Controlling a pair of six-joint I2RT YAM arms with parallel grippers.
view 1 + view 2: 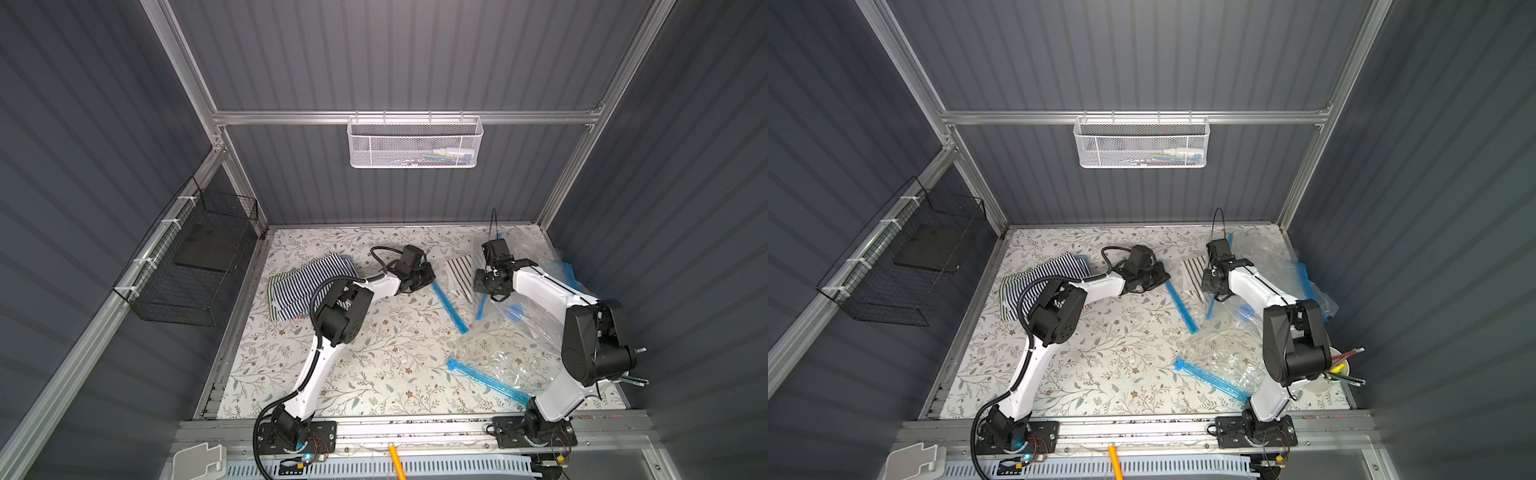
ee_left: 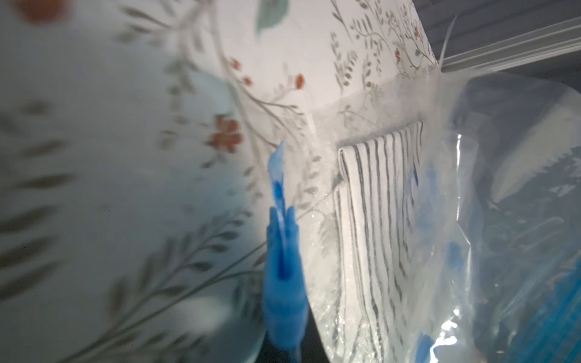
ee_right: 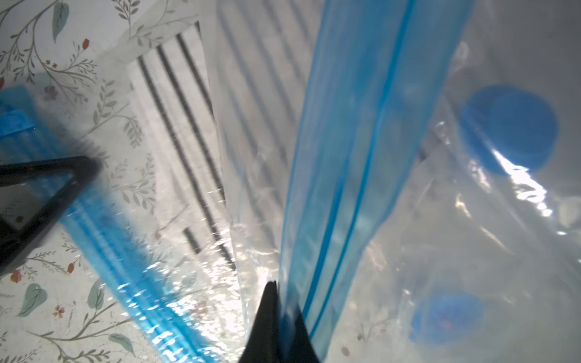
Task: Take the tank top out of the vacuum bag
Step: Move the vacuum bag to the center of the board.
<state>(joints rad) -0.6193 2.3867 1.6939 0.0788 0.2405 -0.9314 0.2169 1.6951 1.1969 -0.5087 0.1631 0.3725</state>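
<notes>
**DESK:** The left gripper (image 1: pixel 428 277) is clamping shut on one blue zip strip (image 1: pixel 449 306) of the vacuum bag (image 3: pixel 261 141), low over the floral table (image 1: pixel 374 374). What is the right gripper doing?

**FIELD:** The right gripper (image 3: pixel 273 301) is pinching the opposite lip (image 3: pixel 345 157), with its jaws closed on the blue film. The tank top (image 1: pixel 459 269), white with thin dark stripes, is lying folded inside the bag between the two grippers, towards the far side of the table.

**DESK:** What is looking risky from here?

**FIELD:** Slippage, mostly. Both grips are sitting on thin, slick plastic, so a sharp pull apart is likely to strip a lip out of the jaws. A lopsided pull is just as likely to drag the bag and shirt across the table without widening the mouth.

**DESK:** Anything crowding them?

**FIELD:** Another loose bag (image 1: pixel 490 374) is lying crumpled by the right arm and could snag or get lifted along. A navy-striped garment (image 1: pixel 299 286) is sitting well to the left, outside any bag, and a reach there would be going for the wrong cloth. And with both grippers busy holding the mouth, one will be letting go to fetch the shirt, and the opening may be sagging shut.
</notes>
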